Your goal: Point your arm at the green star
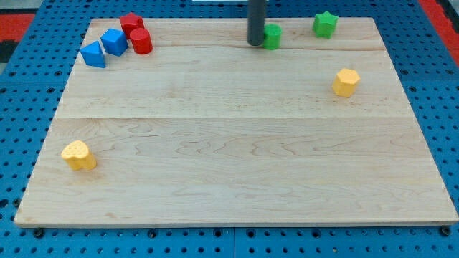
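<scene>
Along the top edge of the pale wooden bench, my tip sits at the end of the straight dark rod, touching or just beside a small green block whose shape I can make out as a cylinder though the rod covers its left edge. I have no hand with jaws to be apart or together, only this rod. The green star-shaped block I am meant to point at lies further toward the view's right, near the top edge, apart from the partly hidden green block and from my tip. To do this well, I judge that I should travel rightward along a line that passes below the nearer green block rather than through it, since ploughing straight across would likely shove it into the star and spoil the layout. I should stop just beside the star, close but not touching, so it stays where it is. The yellow hexagonal block sits lower on the view's right, well clear of that path. The cluster at the view's top left, two blue blocks and two red blocks, and the yellow heart-like block at the lower left are far from the route and need no care.
</scene>
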